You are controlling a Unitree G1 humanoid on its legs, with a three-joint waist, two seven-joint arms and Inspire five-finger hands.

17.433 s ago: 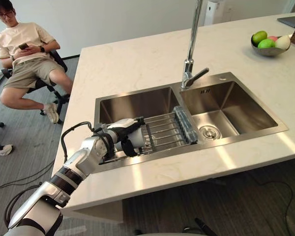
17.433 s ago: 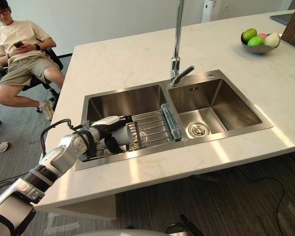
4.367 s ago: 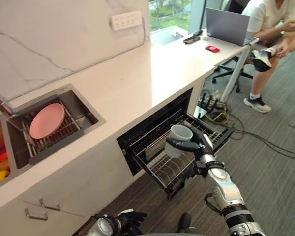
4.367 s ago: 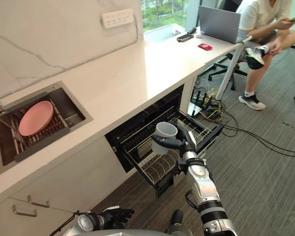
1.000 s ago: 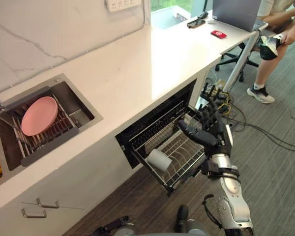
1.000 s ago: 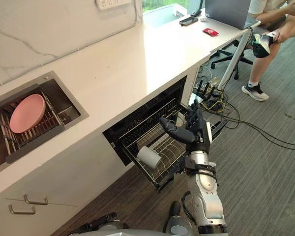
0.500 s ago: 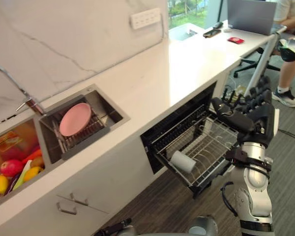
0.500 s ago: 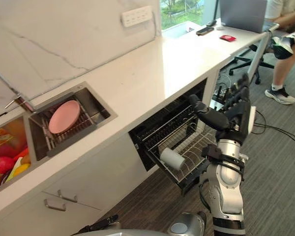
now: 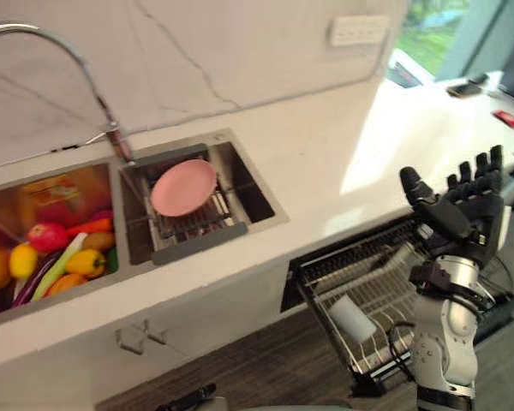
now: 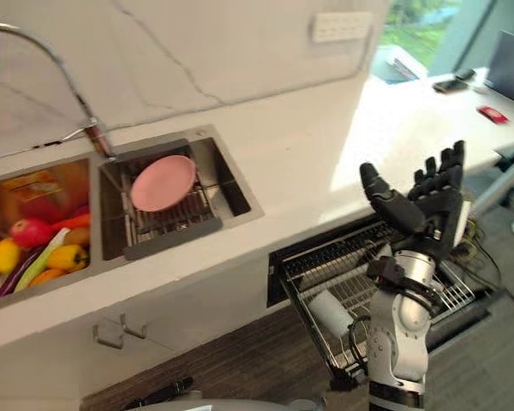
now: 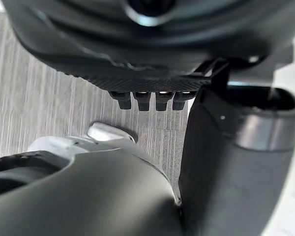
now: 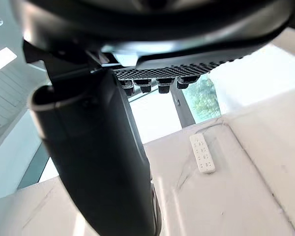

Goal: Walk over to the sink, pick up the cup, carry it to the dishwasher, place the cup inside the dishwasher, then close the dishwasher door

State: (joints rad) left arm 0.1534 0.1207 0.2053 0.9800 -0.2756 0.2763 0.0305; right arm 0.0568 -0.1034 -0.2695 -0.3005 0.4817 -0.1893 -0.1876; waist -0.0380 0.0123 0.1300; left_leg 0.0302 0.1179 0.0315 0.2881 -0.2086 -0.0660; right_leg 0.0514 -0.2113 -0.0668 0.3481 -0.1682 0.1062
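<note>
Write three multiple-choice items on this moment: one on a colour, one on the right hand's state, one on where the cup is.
1. What colour is the plate in the sink?
A. Blue
B. White
C. Pink

2. How is the right hand?
A. Shut on the plate
B. Open, fingers straight, holding nothing
C. Shut, holding nothing

3. Where is the cup?
A. In the sink
B. In the right hand
C. On its side in the pulled-out dishwasher rack

Answers: 1 C, the plate leaning in the sink is plainly pink. 2 B, the raised hand shows straight, spread fingers with nothing between them. 3 C, the cup lies among the rack's wires, apart from the hand.
</note>
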